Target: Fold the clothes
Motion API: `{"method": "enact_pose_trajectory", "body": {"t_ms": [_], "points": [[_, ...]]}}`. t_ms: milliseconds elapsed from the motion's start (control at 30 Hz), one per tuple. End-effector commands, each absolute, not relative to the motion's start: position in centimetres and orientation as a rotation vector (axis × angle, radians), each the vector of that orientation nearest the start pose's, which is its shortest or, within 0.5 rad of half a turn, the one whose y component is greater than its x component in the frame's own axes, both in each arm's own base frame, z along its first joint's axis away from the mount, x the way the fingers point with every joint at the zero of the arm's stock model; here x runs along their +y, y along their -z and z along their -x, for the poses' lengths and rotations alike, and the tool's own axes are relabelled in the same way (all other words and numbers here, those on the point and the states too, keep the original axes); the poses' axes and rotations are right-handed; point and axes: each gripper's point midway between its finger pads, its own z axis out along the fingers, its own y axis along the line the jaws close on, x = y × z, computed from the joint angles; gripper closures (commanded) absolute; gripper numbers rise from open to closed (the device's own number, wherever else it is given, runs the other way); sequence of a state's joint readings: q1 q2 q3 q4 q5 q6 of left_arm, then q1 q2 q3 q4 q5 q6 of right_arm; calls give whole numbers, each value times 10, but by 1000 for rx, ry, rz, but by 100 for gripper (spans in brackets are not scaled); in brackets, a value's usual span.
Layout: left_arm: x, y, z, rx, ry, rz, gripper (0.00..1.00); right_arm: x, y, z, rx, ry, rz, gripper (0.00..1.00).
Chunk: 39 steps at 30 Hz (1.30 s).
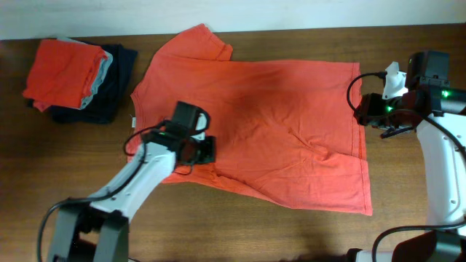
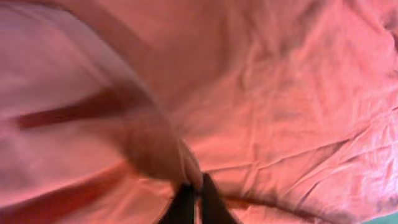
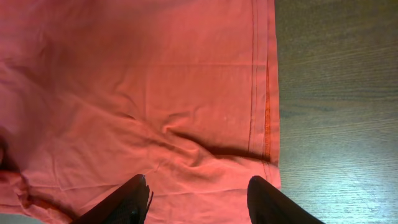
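An orange-red T-shirt (image 1: 291, 109) lies spread on the wooden table, collar to the left and hem to the right. My left gripper (image 1: 206, 150) is low on its near-left part, by the sleeve. In the left wrist view its fingers (image 2: 194, 202) stand almost together, with a raised fold of the cloth (image 2: 180, 158) pinched at their tips. My right gripper (image 1: 362, 110) hovers at the far right hem. In the right wrist view it (image 3: 199, 200) is open over the T-shirt (image 3: 137, 93), with nothing between its fingers. A second orange-red T-shirt (image 1: 62, 69) lies folded on a stack at the back left.
Under the folded T-shirt, the stack holds a pale grey garment (image 1: 98, 80) and a dark navy one (image 1: 113, 91). Bare wooden table (image 1: 408, 189) shows to the right of the hem and along the front edge.
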<state>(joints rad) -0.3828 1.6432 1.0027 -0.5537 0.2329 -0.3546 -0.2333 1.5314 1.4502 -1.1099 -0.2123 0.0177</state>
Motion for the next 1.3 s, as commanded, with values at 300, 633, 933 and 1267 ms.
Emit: {"method": "enact_pose_trajectory", "body": {"t_ms": [300,633,933,1267], "points": [[-139,-97,-377,2717,442,-13,1,-44,-196,-348,2713,-247,-276,43],[-79,-111,-384,2765,184,-2,1,-43,-194,-344,2734,-252,-282,43],[-77,-66,-396,2809,84,-304,27,-43,-194,-344,2734,-252,-283,43],[-75,-43,-406,2820,76,-327,57,-43,-194,-343,2735,-252,-283,43]]}}
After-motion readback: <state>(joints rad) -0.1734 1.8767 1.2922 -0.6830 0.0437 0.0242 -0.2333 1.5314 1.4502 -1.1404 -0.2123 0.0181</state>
